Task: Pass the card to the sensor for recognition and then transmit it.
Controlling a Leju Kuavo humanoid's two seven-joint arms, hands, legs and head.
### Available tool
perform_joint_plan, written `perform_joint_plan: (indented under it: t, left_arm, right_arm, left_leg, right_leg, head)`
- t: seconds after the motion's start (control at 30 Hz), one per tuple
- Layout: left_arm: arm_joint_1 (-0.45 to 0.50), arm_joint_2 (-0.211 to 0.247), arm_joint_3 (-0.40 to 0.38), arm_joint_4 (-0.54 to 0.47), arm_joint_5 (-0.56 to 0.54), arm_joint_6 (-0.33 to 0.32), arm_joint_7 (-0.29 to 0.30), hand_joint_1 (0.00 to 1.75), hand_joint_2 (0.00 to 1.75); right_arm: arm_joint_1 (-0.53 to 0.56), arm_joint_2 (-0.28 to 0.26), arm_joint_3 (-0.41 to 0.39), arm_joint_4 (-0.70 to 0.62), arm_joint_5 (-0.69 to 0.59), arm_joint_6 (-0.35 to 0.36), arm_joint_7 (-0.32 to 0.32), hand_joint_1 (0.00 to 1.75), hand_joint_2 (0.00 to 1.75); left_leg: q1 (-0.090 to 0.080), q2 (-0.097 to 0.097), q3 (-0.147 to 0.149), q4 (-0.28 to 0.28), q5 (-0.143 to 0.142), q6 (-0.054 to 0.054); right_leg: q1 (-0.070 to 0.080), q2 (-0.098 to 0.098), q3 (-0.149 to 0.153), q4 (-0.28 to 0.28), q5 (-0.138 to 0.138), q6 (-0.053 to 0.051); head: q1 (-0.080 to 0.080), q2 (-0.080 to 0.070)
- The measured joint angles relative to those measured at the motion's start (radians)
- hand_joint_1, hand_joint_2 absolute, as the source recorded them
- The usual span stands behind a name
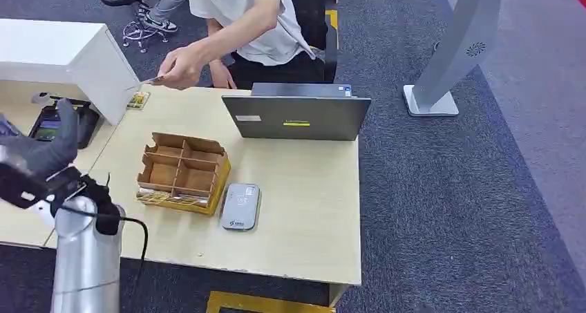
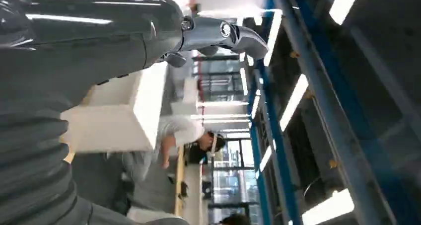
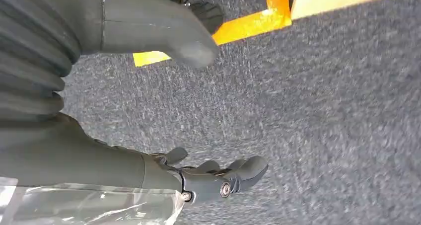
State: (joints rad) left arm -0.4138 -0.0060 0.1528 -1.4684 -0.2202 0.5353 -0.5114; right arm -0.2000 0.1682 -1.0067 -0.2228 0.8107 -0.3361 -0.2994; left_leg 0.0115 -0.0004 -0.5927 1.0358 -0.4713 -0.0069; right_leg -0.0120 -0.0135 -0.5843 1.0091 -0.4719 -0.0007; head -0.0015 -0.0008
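Handover step, I judge: person's hand [image 1: 181,68] holds small card [image 1: 155,80] over counter's [image 1: 311,209] far-left corner. Left hand [image 1: 43,147] raised, fingers spread, empty; right hand [image 3: 198,178] hangs, fingers loosely apart, empty. Next: grey card reader [image 1: 240,205] near front edge.

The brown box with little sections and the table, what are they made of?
The box looks like plain cardboard: matte brown, thin walls with folded, slotted dividers. The table looks like pale wood, probably a smooth laminate board, since its top is even, light and faintly grained; real wood or coating can't be told from here.

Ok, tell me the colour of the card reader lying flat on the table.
The card reader is light grey, clearest in the head view.
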Motion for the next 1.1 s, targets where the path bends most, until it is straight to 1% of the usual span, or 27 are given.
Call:
perform_joint_plan:
  t: [0.07, 0.1, 0.13, 0.2, 0.23, 0.27, 0.3, 0.33, 0.37, 0.47, 0.57, 0.8, 1.07, 1.1]
  left_arm:
    - [-0.146, 0.046, -0.094, 0.148, -0.221, 0.035, 0.108, 0.00, 1.75]
    - [-0.223, 0.066, -0.148, 0.240, -0.338, 0.053, 0.169, 0.00, 1.75]
    - [-0.300, 0.082, -0.189, 0.307, -0.410, 0.059, 0.221, 0.00, 1.75]
    - [-0.438, 0.106, -0.291, 0.479, -0.585, 0.053, 0.338, 0.00, 1.75]
    - [-0.491, 0.111, -0.322, 0.535, -0.648, 0.041, 0.390, 0.00, 1.75]
    - [-0.555, 0.116, -0.371, 0.615, -0.729, 0.015, 0.466, 0.00, 1.75]
    - [-0.607, 0.119, -0.409, 0.674, -0.786, -0.007, 0.518, 0.00, 1.75]
    - [-0.652, 0.121, -0.445, 0.730, -0.831, -0.018, 0.557, 0.00, 1.75]
    - [-0.687, 0.123, -0.475, 0.778, -0.847, -0.018, 0.578, 0.00, 1.75]
    - [-0.745, 0.124, -0.527, 0.870, -0.862, -0.010, 0.596, 0.00, 1.75]
    - [-0.764, 0.126, -0.557, 0.926, -0.866, -0.008, 0.600, 0.00, 1.75]
    - [-0.790, 0.128, -0.586, 1.000, -0.866, -0.008, 0.610, 0.00, 1.75]
    - [-0.789, 0.142, -0.587, 1.030, -0.858, -0.007, 0.611, 0.00, 1.75]
    - [-0.789, 0.143, -0.587, 1.032, -0.856, -0.006, 0.607, 1.75, 1.75]
  right_arm:
    - [-0.013, 0.003, 0.019, 0.001, 0.011, 0.006, 0.014, 0.00, 1.75]
    - [-0.019, 0.004, 0.027, 0.002, 0.017, 0.009, 0.022, 0.00, 1.75]
    - [-0.024, 0.005, 0.035, 0.002, 0.020, 0.010, 0.025, 0.00, 1.75]
    - [-0.031, 0.007, 0.052, 0.002, 0.028, 0.013, 0.035, 0.00, 1.75]
    - [-0.032, 0.007, 0.057, 0.003, 0.031, 0.015, 0.039, 0.00, 1.75]
    - [-0.033, 0.008, 0.064, 0.003, 0.035, 0.017, 0.045, 0.00, 1.75]
    - [-0.033, 0.008, 0.068, 0.003, 0.038, 0.019, 0.049, 0.00, 1.75]
    - [-0.035, 0.008, 0.075, 0.004, 0.039, 0.019, 0.054, 0.00, 1.75]
    - [-0.037, 0.010, 0.080, 0.004, 0.040, 0.020, 0.055, 0.00, 1.75]
    - [-0.040, 0.013, 0.088, 0.005, 0.039, 0.021, 0.057, 0.00, 1.75]
    - [-0.042, 0.013, 0.093, 0.007, 0.039, 0.022, 0.058, 0.00, 1.75]
    - [-0.043, 0.013, 0.103, 0.007, 0.040, 0.022, 0.058, 0.00, 1.75]
    - [-0.043, 0.013, 0.104, 0.007, 0.040, 0.023, 0.061, 0.00, 1.75]
    - [-0.043, 0.013, 0.104, 0.007, 0.040, 0.023, 0.062, 0.00, 1.75]
  left_leg:
    - [0.000, 0.000, -0.001, 0.000, 0.002, -0.001]
    - [0.000, 0.000, -0.002, 0.000, 0.003, 0.000]
    - [0.000, 0.001, -0.003, 0.000, 0.003, 0.000]
    - [0.000, 0.005, -0.003, 0.000, 0.003, 0.000]
    - [-0.001, 0.007, -0.003, 0.000, 0.003, 0.000]
    - [-0.001, 0.008, -0.003, 0.001, 0.003, 0.000]
    - [-0.001, 0.008, -0.004, 0.001, 0.003, 0.000]
    - [-0.001, 0.008, -0.004, 0.001, 0.003, 0.000]
    - [-0.001, 0.008, -0.004, 0.001, 0.003, 0.000]
    - [-0.001, 0.009, -0.004, 0.001, 0.003, 0.000]
    - [-0.001, 0.008, -0.004, 0.000, 0.003, 0.000]
    - [0.000, 0.008, -0.004, 0.000, 0.003, 0.000]
    - [0.000, 0.008, -0.005, 0.000, 0.003, 0.000]
    - [-0.001, 0.008, -0.005, 0.000, 0.003, 0.000]
  right_leg:
    - [0.000, 0.000, -0.001, 0.000, 0.002, -0.001]
    - [0.000, 0.000, -0.002, 0.001, 0.004, -0.001]
    - [0.000, 0.001, -0.002, 0.001, 0.005, 0.000]
    - [0.000, 0.005, -0.003, 0.001, 0.007, -0.001]
    - [0.000, 0.007, -0.004, 0.001, 0.008, -0.001]
    - [0.000, 0.008, -0.005, 0.001, 0.008, 0.000]
    - [0.000, 0.008, -0.004, 0.001, 0.009, 0.000]
    - [0.000, 0.008, -0.005, 0.001, 0.009, 0.000]
    - [0.000, 0.009, -0.005, 0.001, 0.009, 0.000]
    - [0.000, 0.010, -0.005, 0.001, 0.008, 0.000]
    - [0.000, 0.009, -0.005, 0.001, 0.008, 0.000]
    - [0.000, 0.009, -0.006, 0.001, 0.008, 0.000]
    - [0.000, 0.009, -0.006, 0.001, 0.008, 0.000]
    - [0.000, 0.009, -0.006, 0.001, 0.008, 0.000]
  head:
    - [-0.001, 0.000]
    - [0.000, 0.000]
    - [0.000, 0.000]
    - [0.000, 0.000]
    - [0.000, 0.000]
    - [0.000, 0.000]
    - [0.000, 0.000]
    - [0.000, 0.000]
    - [0.000, 0.000]
    - [0.000, 0.000]
    - [0.000, 0.000]
    - [0.000, 0.000]
    - [0.000, 0.000]
    - [0.000, 0.000]
